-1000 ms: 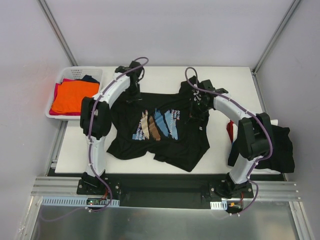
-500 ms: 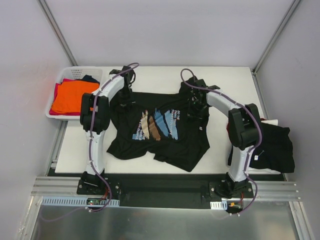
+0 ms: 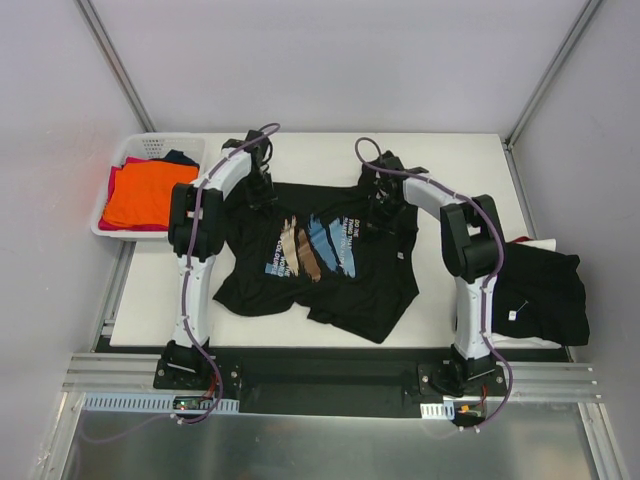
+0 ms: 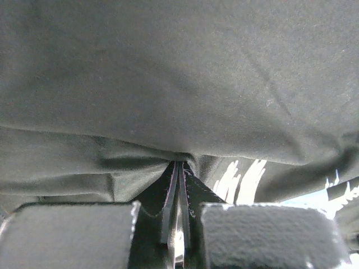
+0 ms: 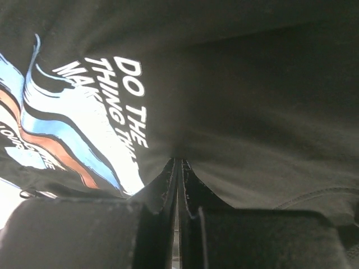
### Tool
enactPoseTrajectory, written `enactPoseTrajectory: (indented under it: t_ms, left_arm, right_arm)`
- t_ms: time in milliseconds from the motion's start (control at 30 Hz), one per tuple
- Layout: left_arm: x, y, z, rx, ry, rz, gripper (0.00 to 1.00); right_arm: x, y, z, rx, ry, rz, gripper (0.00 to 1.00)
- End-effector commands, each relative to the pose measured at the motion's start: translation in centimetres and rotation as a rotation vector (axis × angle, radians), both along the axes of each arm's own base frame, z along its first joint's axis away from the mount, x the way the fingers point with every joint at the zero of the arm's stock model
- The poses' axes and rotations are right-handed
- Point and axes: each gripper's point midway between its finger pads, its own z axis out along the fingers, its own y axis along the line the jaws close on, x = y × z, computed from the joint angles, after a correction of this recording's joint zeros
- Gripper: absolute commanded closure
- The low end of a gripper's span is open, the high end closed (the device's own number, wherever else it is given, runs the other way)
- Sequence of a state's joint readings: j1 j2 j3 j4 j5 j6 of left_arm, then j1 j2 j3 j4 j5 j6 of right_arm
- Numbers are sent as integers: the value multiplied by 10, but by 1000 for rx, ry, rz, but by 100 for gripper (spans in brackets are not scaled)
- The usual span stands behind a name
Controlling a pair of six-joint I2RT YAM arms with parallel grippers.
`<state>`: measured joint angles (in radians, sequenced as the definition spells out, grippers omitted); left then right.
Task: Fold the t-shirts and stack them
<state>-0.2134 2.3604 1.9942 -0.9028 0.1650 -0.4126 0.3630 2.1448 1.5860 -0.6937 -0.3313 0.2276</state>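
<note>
White print on the black t-shirt (image 5: 252,101) reads "DO THE THING"; further lines are unclear.

Matt black cloth, finely woven, on the printed t-shirt (image 3: 320,255); print flat and smooth. Rough, grainy dark facing on the jaws. Smooth matt white desk (image 3: 450,160). White plastic lattice basket (image 3: 150,142) at nine o'clock.

The frame is filled by a black soft cloth t-shirt (image 5: 252,101), loosely creased. White block lettering (image 5: 120,92) beginning "DO THE THING" is printed at upper left, and a blue, white and tan-orange brush-stroke print (image 5: 61,140) is spread below it. At the bottom the right pincer (image 5: 177,182) is seen, its two black padded fingers (image 5: 73,230) pressed together with a ridge of the black cloth pinched between the tips. A stitched hem (image 5: 314,193) is visible at lower right. A sliver of white table (image 5: 5,190) is exposed at lower left.
</note>
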Motion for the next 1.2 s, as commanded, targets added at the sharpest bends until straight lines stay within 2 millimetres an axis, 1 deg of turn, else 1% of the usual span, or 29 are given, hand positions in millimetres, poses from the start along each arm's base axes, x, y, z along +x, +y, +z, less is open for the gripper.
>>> enactPoseTrajectory:
  t_ms: [0, 33, 100, 167, 367, 400, 467, 500, 567, 600, 633, 667, 700, 733, 767, 800, 833, 867, 900, 933, 967, 1000, 1033, 1067, 1100, 1133, 1167]
  left_arm:
    - [9, 27, -13, 41, 20, 78, 100]
    - [10, 32, -10, 56, 14, 83, 100]
    - [11, 51, -4, 125, 9, 110, 100]
    - [12, 60, 1, 120, 10, 132, 100]
    - [6, 67, 16, 126, 6, 144, 100]
    - [7, 70, 18, 132, 2, 148, 100]
    - [7, 75, 20, 138, 2, 157, 100]
    - [9, 76, 21, 133, 1, 159, 100]
    - [11, 76, 25, 108, 0, 165, 100]
    - [16, 74, 33, 90, -22, 161, 100]
    - [18, 69, 40, 69, -36, 157, 99]
    - [19, 62, 49, 33, -51, 150, 96]
    - [21, 57, 71, 15, -100, 143, 91]
    - [21, 53, 85, 7, -132, 131, 75]
    - [18, 39, 99, -6, -163, 93, 70]
    - [11, 33, 127, -26, -216, 77, 63]
    - [4, 24, 138, -44, -233, 60, 51]
    - [-7, 13, 147, -60, -238, 37, 23]
    - [-28, 5, 155, -92, -224, 20, 13]
    - [-42, 2, 152, -103, -201, 11, 4]
    - [-56, 0, 147, -112, -167, 4, 1]
    - [-85, 0, 132, -112, -94, -4, 1]
    - [-95, 0, 123, -104, -76, -11, 6]
    - [-107, 2, 114, -87, -57, -25, 13]
    - [-129, 6, 97, -65, -3, -35, 36]
    - [-135, 8, 91, -53, 12, -38, 49]
    - [-145, 10, 81, -48, 41, -40, 59]
  right_arm:
    - [8, -8, 6, 14, 16, -38, 99]
    - [8, -11, 6, 8, 17, -40, 99]
    - [6, -19, 5, -15, 32, -43, 99]
    - [5, -26, 6, -31, 41, -44, 99]
    - [4, -51, 10, -69, 61, -84, 99]
    - [5, -58, 10, -76, 65, -96, 99]
    - [6, -66, 9, -85, 66, -106, 99]
    - [11, -72, 10, -81, 62, -120, 99]
    - [16, -71, 16, -41, 52, -114, 99]
    - [22, -69, 26, -16, 23, -105, 99]
    - [23, -65, 34, 4, 6, -84, 99]
    - [21, -58, 43, 43, -4, -69, 91]
    - [19, -52, 65, 73, -51, -53, 85]
    - [10, -49, 71, 88, -50, -43, 75]
    - [-1, -39, 81, 109, -65, -15, 53]
    - [-11, -35, 103, 128, -109, 1, 45]
    - [-31, -33, 99, 129, -81, 14, 39]
    - [-48, -22, 103, 142, -75, 53, 33]
    - [-60, -19, 105, 147, -74, 72, 32]
    - [-83, -19, 106, 147, -63, 90, 32]
    - [-98, -12, 105, 144, -54, 126, 38]
    - [-111, -11, 103, 141, -38, 134, 44]
    - [-122, -10, 105, 142, -38, 146, 47]
    - [-139, -12, 94, 119, 0, 162, 50]
    - [-147, -13, 91, 103, 9, 173, 51]
    - [-153, -15, 87, 87, 17, 184, 52]
    - [-165, -19, 81, 52, 38, 201, 52]
